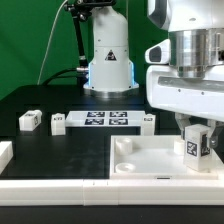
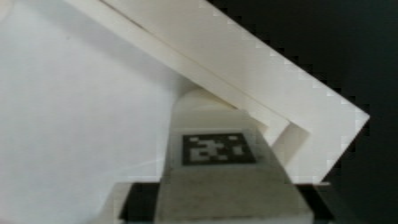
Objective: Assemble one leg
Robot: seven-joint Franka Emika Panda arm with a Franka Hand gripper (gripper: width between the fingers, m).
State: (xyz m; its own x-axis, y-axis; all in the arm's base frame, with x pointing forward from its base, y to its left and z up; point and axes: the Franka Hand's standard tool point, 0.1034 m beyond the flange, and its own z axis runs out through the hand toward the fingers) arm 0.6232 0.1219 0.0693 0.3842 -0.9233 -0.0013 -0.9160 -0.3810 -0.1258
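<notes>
One leg [image 1: 193,150]: small white plastic upright block, black-and-white square tag [image 2: 217,148] on face.
Pincer [image 1: 196,138]: clamped around that block.

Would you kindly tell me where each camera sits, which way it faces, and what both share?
Exterior view: off the arm, low, facing the arm's base across the marker board; the gripper shows at the exterior view's right, holding the leg.
Wrist view: on the wrist, looking down at the leg's tag and the white tray-like piece; no arm clearly shows.
Shared: the leg and tray-like piece.
</notes>
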